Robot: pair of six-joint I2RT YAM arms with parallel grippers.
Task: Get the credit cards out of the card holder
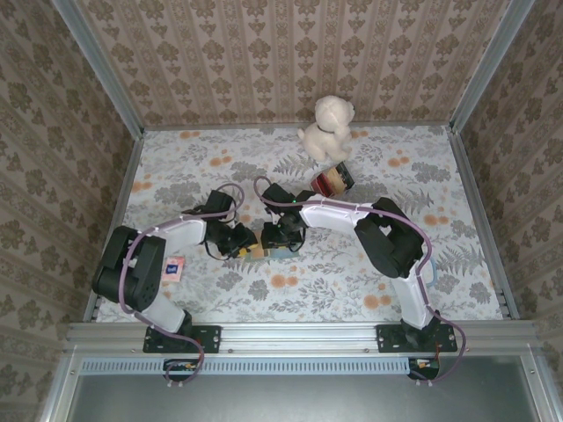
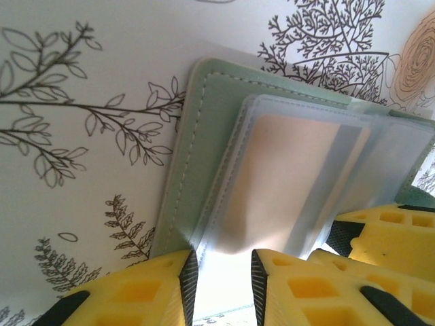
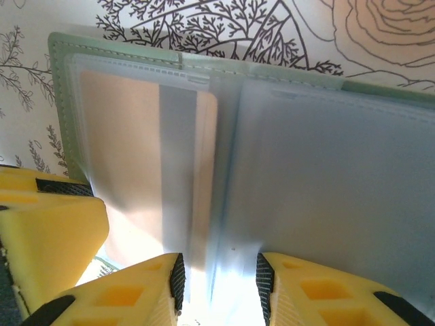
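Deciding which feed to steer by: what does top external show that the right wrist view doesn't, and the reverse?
Top external adds the plush dog, the striped block and a small white-and-pink card. Right wrist adds the clear sleeves and a peach card with a grey stripe inside one. Both show the card holder and the right gripper at it.
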